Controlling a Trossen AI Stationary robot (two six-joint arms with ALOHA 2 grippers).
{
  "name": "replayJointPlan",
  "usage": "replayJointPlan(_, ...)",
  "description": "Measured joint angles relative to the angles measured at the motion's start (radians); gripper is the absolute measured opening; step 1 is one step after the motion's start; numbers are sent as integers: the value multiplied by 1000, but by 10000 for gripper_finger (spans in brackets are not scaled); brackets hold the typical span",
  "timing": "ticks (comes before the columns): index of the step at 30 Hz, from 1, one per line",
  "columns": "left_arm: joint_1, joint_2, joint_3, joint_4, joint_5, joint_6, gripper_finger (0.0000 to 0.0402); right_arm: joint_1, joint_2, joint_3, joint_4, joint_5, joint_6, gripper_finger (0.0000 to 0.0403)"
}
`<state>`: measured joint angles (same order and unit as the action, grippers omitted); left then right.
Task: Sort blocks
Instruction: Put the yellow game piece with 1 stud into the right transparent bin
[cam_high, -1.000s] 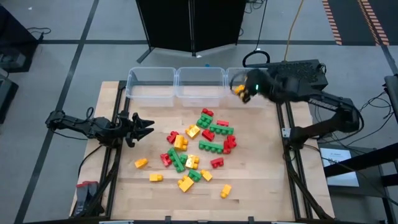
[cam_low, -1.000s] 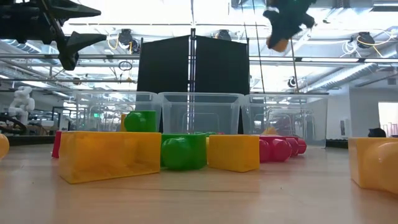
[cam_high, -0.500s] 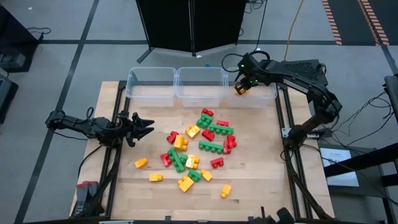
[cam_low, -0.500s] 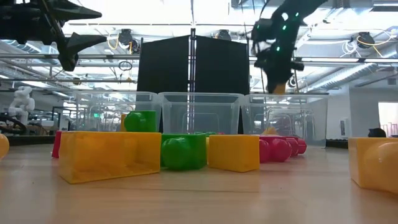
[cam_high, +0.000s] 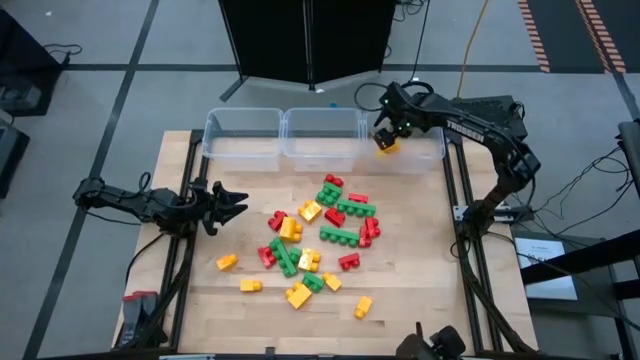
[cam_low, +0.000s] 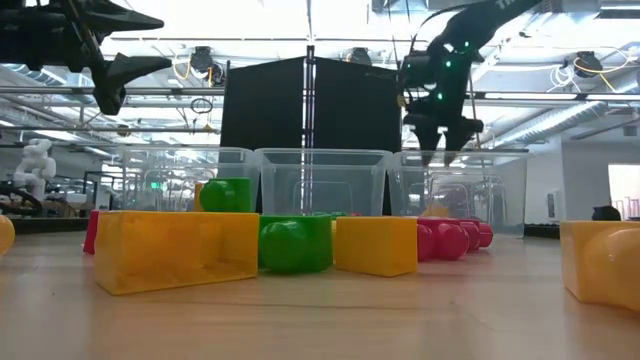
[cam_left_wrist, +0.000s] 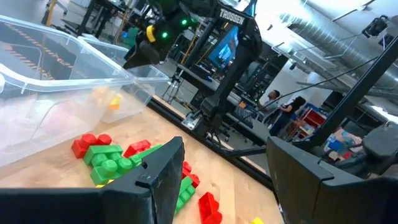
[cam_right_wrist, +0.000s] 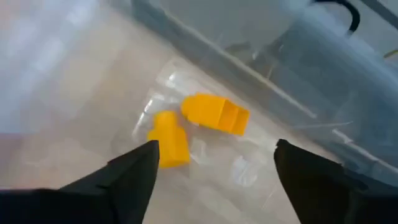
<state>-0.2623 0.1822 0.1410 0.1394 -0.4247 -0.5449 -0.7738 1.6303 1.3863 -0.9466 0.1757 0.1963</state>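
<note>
Overhead, the right arm reached from its base at the table's three o'clock edge up and across toward one o'clock, elbow bent, ending with the right gripper (cam_high: 385, 133) poised above the right clear bin (cam_high: 425, 158). Its fingers stood spread wide and held nothing; through its own wrist camera two yellow blocks (cam_right_wrist: 199, 124) lay loose on the bin floor between the two dark fingers (cam_right_wrist: 134, 177), one block just beside the other. From table height that gripper (cam_low: 440, 140) hung pointing down just over the bin's rim. The left arm was stretched level, well above the table, from the nine o'clock edge toward the centre, the left gripper (cam_high: 225, 203) with its fingers splayed open and empty, well apart from the blocks. The remaining blocks (cam_high: 320, 235), red, green and yellow, sat scattered across the middle of the wooden table (cam_high: 420, 290), a few yellow strays toward six o'clock. The middle bin (cam_high: 322, 135) and left bin (cam_high: 243, 133) stood in a row with the right one along the twelve o'clock edge.
</note>
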Motion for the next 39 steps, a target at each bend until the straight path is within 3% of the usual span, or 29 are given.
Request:
replayJointPlan(3, 0, 0, 0, 0, -2, 0, 208, 3, -51, 61, -7, -78, -69, 316)
replayJointPlan(7, 0, 0, 0, 0, -2, 0, 208, 58, -157, 141, 7, -312, -113, 305)
replayJointPlan(10, 0, 0, 0, 0, -2, 0, 208, 161, -233, 149, 8, -444, -77, 302)
replayJointPlan(15, 0, 0, 0, -4, -2, 1, 208, 459, -269, 149, -56, -447, -33, 302)
replayJointPlan(19, 0, 0, 0, -17, -2, 0, 208, 724, -213, 148, -55, -384, -35, 302)
replayJointPlan(23, 0, 0, 0, -28, -2, 1, 208, 911, -111, 148, -47, -352, -76, 302)
replayJointPlan(30, 0, 0, 0, -28, -2, 1, 208, 1090, 103, 147, -44, -336, -202, 302)
replayJointPlan(39, 0, 0, 0, -29, -2, 0, 208, 1208, 285, 147, 42, -338, -298, 302)
